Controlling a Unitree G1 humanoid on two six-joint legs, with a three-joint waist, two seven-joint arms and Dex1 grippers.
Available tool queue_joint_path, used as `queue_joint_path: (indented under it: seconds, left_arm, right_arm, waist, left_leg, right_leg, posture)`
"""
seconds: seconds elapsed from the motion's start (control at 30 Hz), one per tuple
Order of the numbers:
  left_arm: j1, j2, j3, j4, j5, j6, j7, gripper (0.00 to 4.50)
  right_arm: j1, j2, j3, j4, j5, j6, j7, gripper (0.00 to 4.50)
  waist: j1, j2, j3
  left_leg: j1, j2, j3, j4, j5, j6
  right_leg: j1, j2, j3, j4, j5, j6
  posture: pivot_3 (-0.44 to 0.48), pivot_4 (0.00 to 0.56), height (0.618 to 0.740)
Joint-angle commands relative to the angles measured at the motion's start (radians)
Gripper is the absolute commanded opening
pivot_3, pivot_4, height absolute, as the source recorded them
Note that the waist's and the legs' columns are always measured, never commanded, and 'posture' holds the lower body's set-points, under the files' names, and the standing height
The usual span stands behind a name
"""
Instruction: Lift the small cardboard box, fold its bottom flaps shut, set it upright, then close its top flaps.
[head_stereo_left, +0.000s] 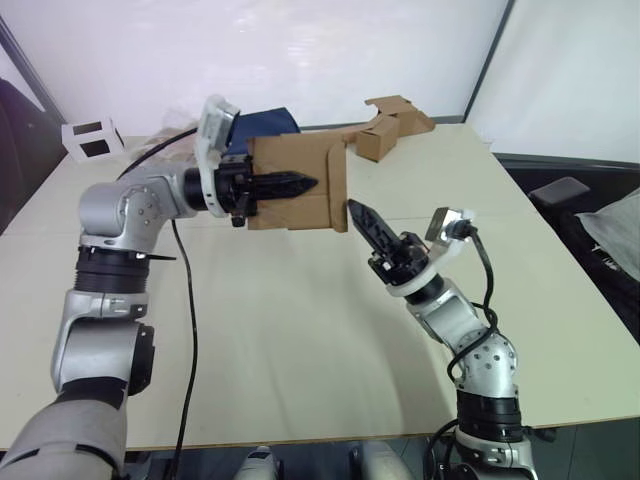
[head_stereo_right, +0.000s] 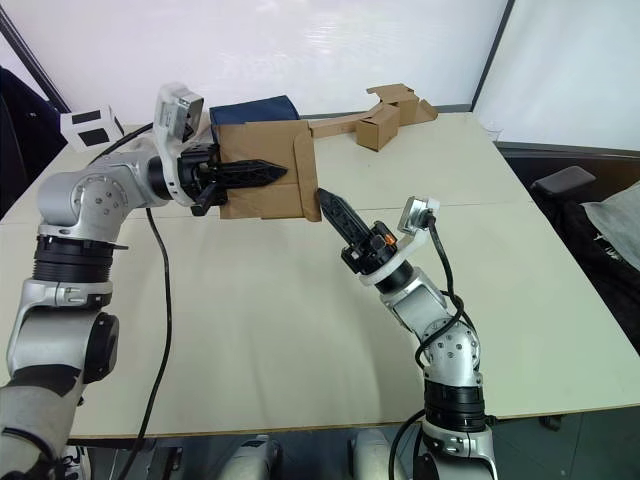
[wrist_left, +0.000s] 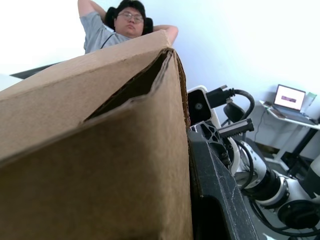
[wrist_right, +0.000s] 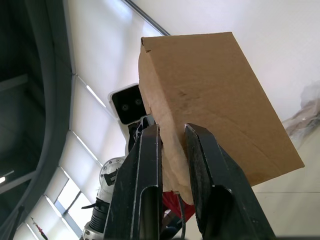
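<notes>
The small cardboard box (head_stereo_left: 292, 184) is held up off the table (head_stereo_left: 300, 330), over its far middle part, turned on its side so that one flap (head_stereo_left: 337, 180) stands edge-on toward the right gripper. The left gripper (head_stereo_left: 285, 186) has the box: one black finger lies across the near wall, pointing right, and the left wrist view shows a finger pressed flat against the cardboard, so the claw is closed onto the box wall. The right gripper (head_stereo_left: 362, 222) points up and left, its tip at the right edge of that flap, just above the lower corner; in the right wrist view its two fingers (wrist_right: 146, 190) stand slightly parted around the cardboard edge, though whether they pinch it cannot be told. The near half of the table lies bare, with open room on every side of both arms. One brown box joined to a cardboard strip (head_stereo_left: 385, 125) sits at the far edge, one dark blue object (head_stereo_left: 262, 123) behind the held box, and one white box with black squares (head_stereo_left: 91, 138) at the far left corner. One person (wrist_left: 125, 22) sits in the background.
</notes>
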Motion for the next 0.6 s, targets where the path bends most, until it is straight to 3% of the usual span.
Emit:
queue_joint_path:
  seconds: [0.03, 0.2, 0.23, 0.27, 0.37, 0.6]
  left_arm:
    - [-0.023, 0.008, 0.018, -0.012, -0.001, -0.014, -0.008, 0.0]
    - [-0.023, 0.004, 0.018, -0.011, 0.002, -0.014, -0.008, 0.0]
    - [-0.024, 0.004, 0.019, -0.01, 0.003, -0.014, -0.009, 0.0]
    - [-0.024, 0.004, 0.019, -0.01, 0.003, -0.014, -0.009, 0.0]
    - [-0.023, 0.005, 0.021, -0.011, 0.004, -0.014, -0.008, 0.0]
    - [-0.025, 0.006, 0.023, -0.007, 0.004, -0.015, -0.007, 0.0]
  right_arm:
    - [-0.01, -0.021, 0.029, -0.034, -0.061, -0.026, 0.022, 0.76]
    - [-0.021, -0.019, 0.036, -0.016, -0.1, -0.049, 0.026, 0.76]
    - [-0.022, -0.017, 0.035, -0.013, -0.101, -0.051, 0.026, 1.25]
    - [-0.022, -0.015, 0.034, -0.011, -0.101, -0.053, 0.026, 1.37]
    - [-0.022, -0.004, 0.021, -0.005, -0.081, -0.052, 0.024, 2.51]
    - [-0.019, 0.001, 0.013, 0.008, -0.083, -0.054, 0.024, 2.51]
  waist:
    - [0.0, 0.0, 0.0]
    - [0.0, 0.0, 0.0]
    - [0.0, 0.0, 0.0]
    - [0.0, 0.0, 0.0]
    - [0.0, 0.0, 0.0]
    - [0.0, 0.0, 0.0]
  left_leg:
    - [0.0, 0.0, 0.0, 0.0, 0.0, 0.0]
    - [0.0, 0.0, 0.0, 0.0, 0.0, 0.0]
    - [0.0, 0.0, 0.0, 0.0, 0.0, 0.0]
    - [0.0, 0.0, 0.0, 0.0, 0.0, 0.0]
    - [0.0, 0.0, 0.0, 0.0, 0.0, 0.0]
    - [0.0, 0.0, 0.0, 0.0, 0.0, 0.0]
  right_leg:
    - [0.0, 0.0, 0.0, 0.0, 0.0, 0.0]
    - [0.0, 0.0, 0.0, 0.0, 0.0, 0.0]
    - [0.0, 0.0, 0.0, 0.0, 0.0, 0.0]
    - [0.0, 0.0, 0.0, 0.0, 0.0, 0.0]
    - [0.0, 0.0, 0.0, 0.0, 0.0, 0.0]
    - [0.0, 0.0, 0.0, 0.0, 0.0, 0.0]
  posture:
    - [0.0, 0.15, 0.74]
    - [0.0, 0.15, 0.74]
    - [0.0, 0.15, 0.74]
    - [0.0, 0.15, 0.74]
    - [0.0, 0.15, 0.74]
    - [0.0, 0.15, 0.74]
